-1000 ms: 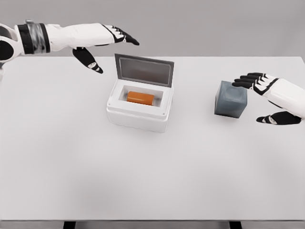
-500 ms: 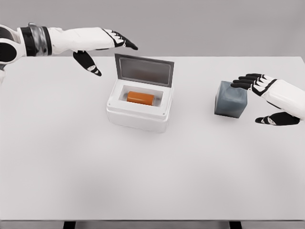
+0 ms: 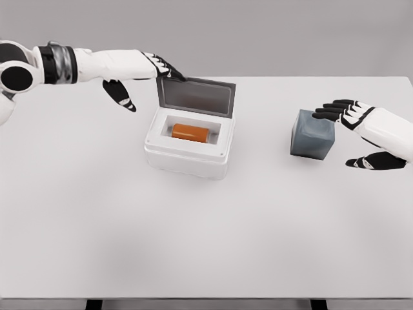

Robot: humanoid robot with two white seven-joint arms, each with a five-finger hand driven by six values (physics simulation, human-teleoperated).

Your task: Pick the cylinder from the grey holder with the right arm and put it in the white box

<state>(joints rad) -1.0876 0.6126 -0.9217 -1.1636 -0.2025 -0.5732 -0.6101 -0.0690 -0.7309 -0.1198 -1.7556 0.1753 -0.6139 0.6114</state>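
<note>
Cylinder [image 3: 190,134], orange, lies on its side in the cavity of the white box [image 3: 187,155], which stands on the desk [image 3: 206,226] left of centre; judged from this position, the placement step reads as complete. The grey holder [image 3: 312,134] stands on the desk well apart to the right and shows no cylinder in it. The right hand [image 3: 355,132] sits just beside the holder, on its right, fingers spread and thumb held apart below, holding nothing (an open posture consistent with a hand that has no further load to carry). Farther back, the box lid [image 3: 195,95] stands raised at the rear edge of the box, leaving the cavity exposed from above. The left hand [image 3: 139,74] reaches in at the lid's upper left corner, fingertips at or touching its top edge, fingers extended and gripping nothing; this placement suits pushing the lid down to close it, though actual contact cannot be confirmed.
</note>
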